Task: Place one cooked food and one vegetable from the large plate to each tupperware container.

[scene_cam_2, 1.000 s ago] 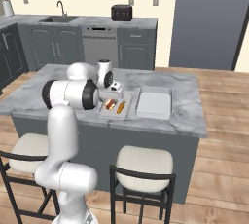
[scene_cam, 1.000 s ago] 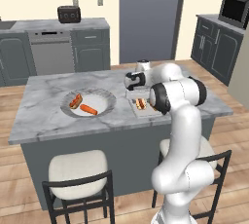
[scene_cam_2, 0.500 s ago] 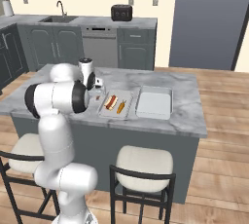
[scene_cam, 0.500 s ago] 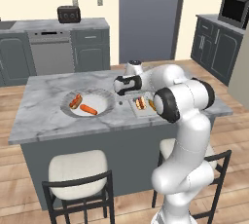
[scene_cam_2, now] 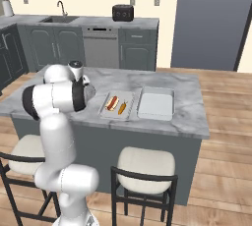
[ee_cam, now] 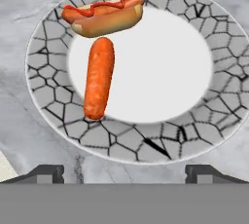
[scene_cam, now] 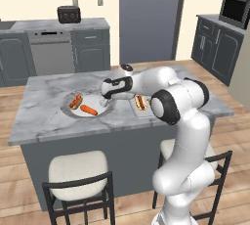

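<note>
On the marble island, the released gripper (ee_cam: pixel 124 172) has swung over the large plate (ee_cam: pixel 121 145).

Two base views flank the island (scene_cam: pixel 49 121); hand view looks close down onto the plate (ee_cam: pixel 44 67).

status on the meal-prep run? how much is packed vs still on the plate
Done: one tupperware container holds a hot dog and a yellow-orange stick. In hand: nothing; the gripper hovers open over the large plate. Left: the second hot dog and the orange-red stick lie on the plate, and the other container is empty.
</note>
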Controlling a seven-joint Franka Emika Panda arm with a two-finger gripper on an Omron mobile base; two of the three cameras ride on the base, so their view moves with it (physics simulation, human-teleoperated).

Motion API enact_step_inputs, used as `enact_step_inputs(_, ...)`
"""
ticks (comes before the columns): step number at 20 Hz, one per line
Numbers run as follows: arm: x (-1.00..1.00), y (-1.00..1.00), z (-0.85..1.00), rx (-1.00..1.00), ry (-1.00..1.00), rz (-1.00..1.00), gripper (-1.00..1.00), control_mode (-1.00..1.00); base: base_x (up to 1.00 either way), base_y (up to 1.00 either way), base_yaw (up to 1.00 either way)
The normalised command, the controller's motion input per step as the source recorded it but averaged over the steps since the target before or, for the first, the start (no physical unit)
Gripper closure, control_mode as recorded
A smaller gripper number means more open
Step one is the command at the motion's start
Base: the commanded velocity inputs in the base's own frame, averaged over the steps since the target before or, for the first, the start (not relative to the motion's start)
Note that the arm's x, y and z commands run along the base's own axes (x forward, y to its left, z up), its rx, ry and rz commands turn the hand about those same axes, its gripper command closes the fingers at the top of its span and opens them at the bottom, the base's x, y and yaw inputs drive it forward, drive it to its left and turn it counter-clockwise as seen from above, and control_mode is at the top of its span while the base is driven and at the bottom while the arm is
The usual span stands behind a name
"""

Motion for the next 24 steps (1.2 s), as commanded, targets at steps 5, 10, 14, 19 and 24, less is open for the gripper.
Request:
enact_step_inputs(5,0.02,0.46,0.0,-0.07,0.15,0.05,-1.0,-1.0,0.0,0.0,0.0)
enact_step_inputs(10,0.02,0.18,0.0,-0.03,0.06,0.0,-1.0,-1.0,0.0,0.0,0.0)
enact_step_inputs(14,0.07,0.34,0.0,-0.13,0.28,0.0,-1.0,-1.0,0.0,0.0,0.0)
enact_step_inputs(19,0.0,0.06,-0.03,-0.05,-0.02,0.0,-1.0,-1.0,0.0,0.0,0.0)
enact_step_inputs(24,0.08,0.16,-0.03,-0.02,-0.03,0.0,-1.0,-1.0,0.0,0.0,0.0)
